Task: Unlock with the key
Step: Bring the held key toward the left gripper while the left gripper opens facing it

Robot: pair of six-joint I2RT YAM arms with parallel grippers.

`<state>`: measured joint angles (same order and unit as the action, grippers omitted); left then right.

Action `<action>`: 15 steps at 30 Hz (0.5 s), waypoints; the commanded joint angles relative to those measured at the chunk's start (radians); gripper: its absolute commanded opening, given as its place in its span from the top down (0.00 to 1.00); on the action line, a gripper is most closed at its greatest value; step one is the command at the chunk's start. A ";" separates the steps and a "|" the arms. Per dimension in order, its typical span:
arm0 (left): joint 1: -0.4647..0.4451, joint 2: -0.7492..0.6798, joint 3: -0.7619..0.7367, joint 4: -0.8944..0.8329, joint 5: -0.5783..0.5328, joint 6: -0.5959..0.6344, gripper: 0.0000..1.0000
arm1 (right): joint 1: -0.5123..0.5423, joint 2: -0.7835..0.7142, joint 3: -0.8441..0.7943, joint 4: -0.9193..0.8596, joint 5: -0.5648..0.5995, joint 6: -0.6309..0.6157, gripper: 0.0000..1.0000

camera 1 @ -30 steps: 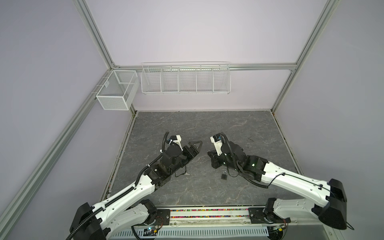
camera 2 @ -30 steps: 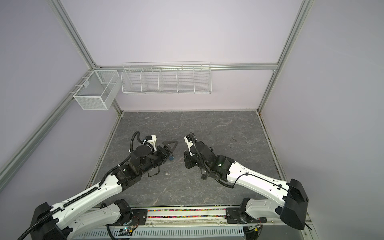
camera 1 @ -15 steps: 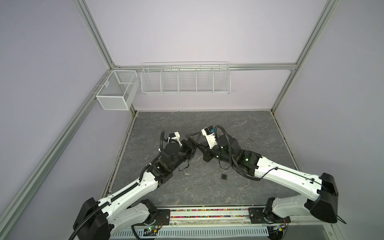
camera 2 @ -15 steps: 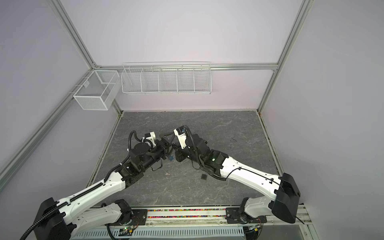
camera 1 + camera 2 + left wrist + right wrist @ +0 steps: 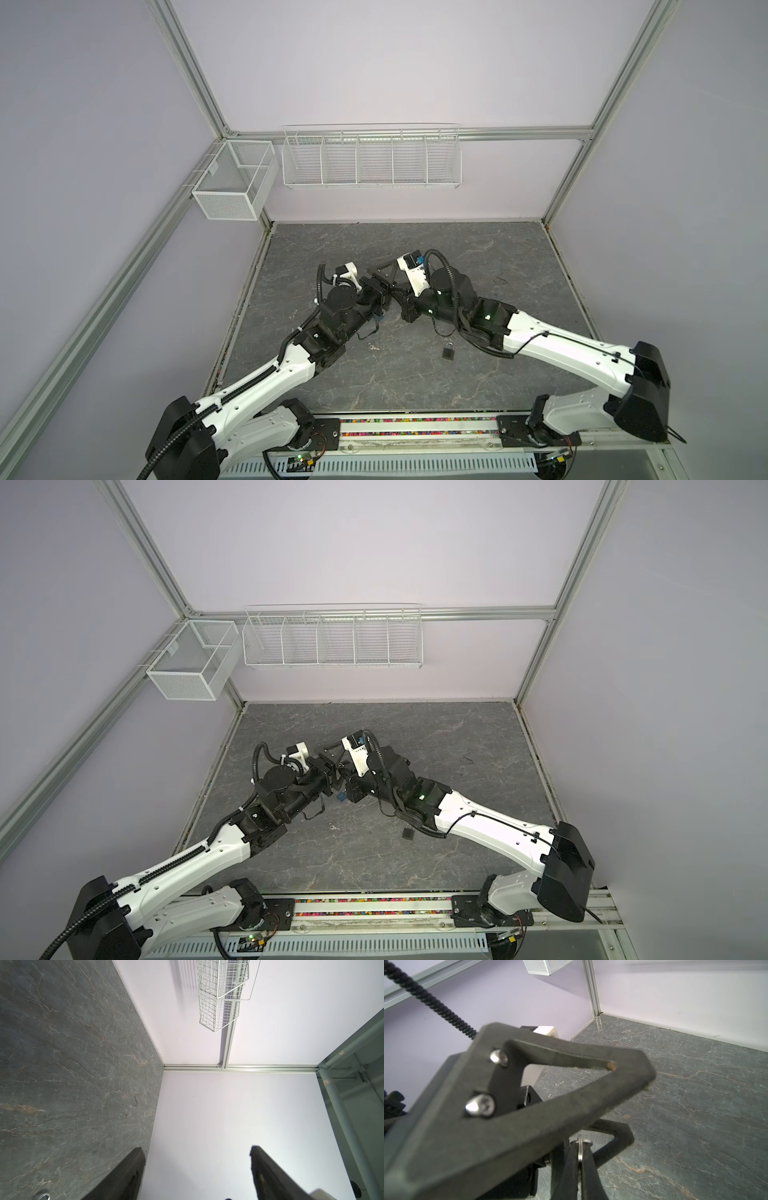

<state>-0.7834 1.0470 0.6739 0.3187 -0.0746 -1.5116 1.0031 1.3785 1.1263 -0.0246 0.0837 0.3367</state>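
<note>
The right gripper [image 5: 580, 1144] is clamped shut on a metal key ring [image 5: 580, 1154], which stands edge-on between its fingers. The key itself is hidden, so I cannot tell which way its blade points. The left gripper [image 5: 196, 1148] hangs just beside it with its fingers [image 5: 128, 1172] spread and nothing between them. One of those fingers fills much of the right wrist view. Both grippers meet above the middle of the table [image 5: 478, 257]. The padlock [image 5: 448, 351] lies on the table near the right arm, well apart from both grippers and touched by neither.

This looks like a handover or a regrip, and that is where things could go wrong:

- **A swinging key:** if the left fingers close on the ring rather than on the key's head, the key would likely dangle and could not be aimed at a keyhole.
- **A dropped key:** if the right fingers let go before the left ones have a firm hold, the key drops to the table (probably flat, where it is awkward to pinch again).
- **A knock between the fingers:** they are crowded together, so a small misjudgement could knock one against another and twist the ring out.
- **A sliding padlock:** it is loose, so pushing a key at it with nothing bracing it would probably just slide it. A low pass of the right arm could also sweep it aside.
</note>
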 commanded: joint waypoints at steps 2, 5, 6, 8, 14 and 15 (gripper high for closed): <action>0.007 -0.023 -0.014 0.014 -0.036 -0.013 0.25 | -0.004 -0.064 -0.037 0.011 0.019 -0.025 0.94; 0.009 -0.024 -0.016 0.014 -0.040 -0.010 0.29 | -0.004 -0.075 -0.044 0.001 0.023 -0.024 0.94; 0.009 -0.024 -0.016 0.016 -0.040 -0.006 0.31 | -0.004 -0.080 -0.053 0.009 0.025 -0.025 0.94; 0.010 -0.021 -0.016 0.015 -0.042 -0.004 0.33 | -0.004 -0.092 -0.064 0.019 0.027 -0.025 0.94; 0.010 -0.020 -0.026 0.019 -0.050 -0.006 0.46 | -0.004 -0.104 -0.077 0.014 0.041 -0.032 0.94; 0.010 -0.022 -0.029 0.021 -0.052 -0.007 0.49 | -0.005 -0.106 -0.083 0.016 0.045 -0.031 0.94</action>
<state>-0.7788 1.0359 0.6628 0.3206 -0.1070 -1.5089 1.0027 1.2976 1.0698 -0.0250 0.1036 0.3279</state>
